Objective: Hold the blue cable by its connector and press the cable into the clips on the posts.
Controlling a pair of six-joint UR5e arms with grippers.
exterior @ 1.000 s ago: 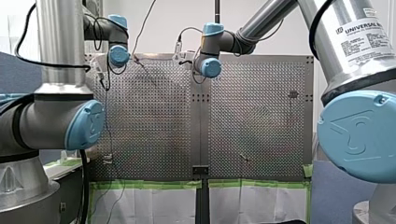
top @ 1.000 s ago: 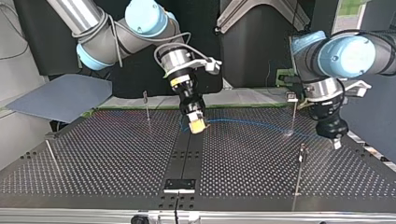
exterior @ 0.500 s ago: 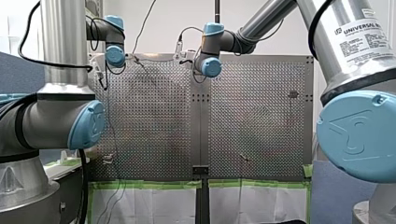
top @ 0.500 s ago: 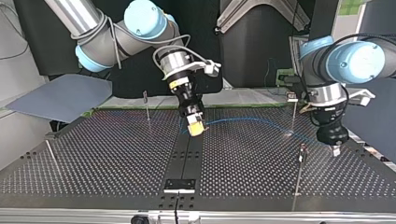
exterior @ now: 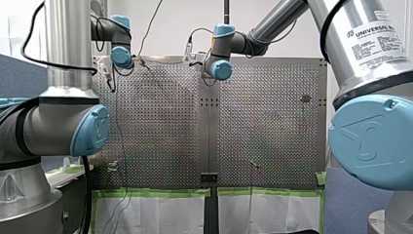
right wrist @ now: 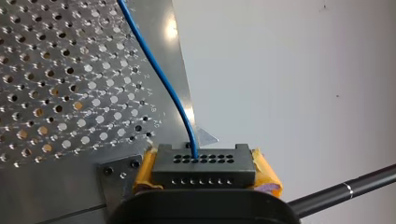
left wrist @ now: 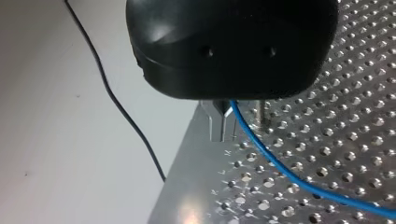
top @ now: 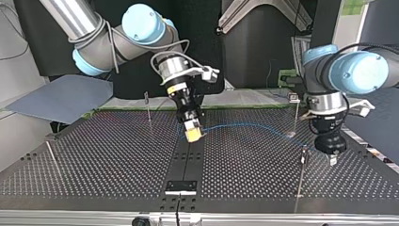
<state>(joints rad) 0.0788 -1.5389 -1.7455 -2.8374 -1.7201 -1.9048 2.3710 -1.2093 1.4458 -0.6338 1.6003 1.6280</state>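
A thin blue cable [top: 244, 125] arcs low over the perforated table [top: 103, 160] between my two grippers. My right gripper [top: 193, 133] is shut on the black connector [right wrist: 204, 170] at the cable's end, its yellow pads [right wrist: 266, 172] on either side; the cable [right wrist: 154, 60] leaves the connector's top. At the top view's right, my left gripper [top: 333, 159] points down beside a thin clip post [top: 301, 174]. Its metal fingers [left wrist: 219, 123] are shut on the cable [left wrist: 271, 163], which trails away over the holes. A second clip post [top: 296, 113] stands behind the cable.
Two more thin posts stand at the top view's left, one far [top: 148, 107] and one leaning near the edge [top: 52, 160]. A black centre strip [top: 186, 165] ends in a small plate [top: 180, 186]. A thin black wire [left wrist: 116, 102] hangs off the table's edge.
My left gripper has come nearer in the top view, down to the near right post, drawing the cable with it. My right gripper shifted slightly left and nearer with the connector.
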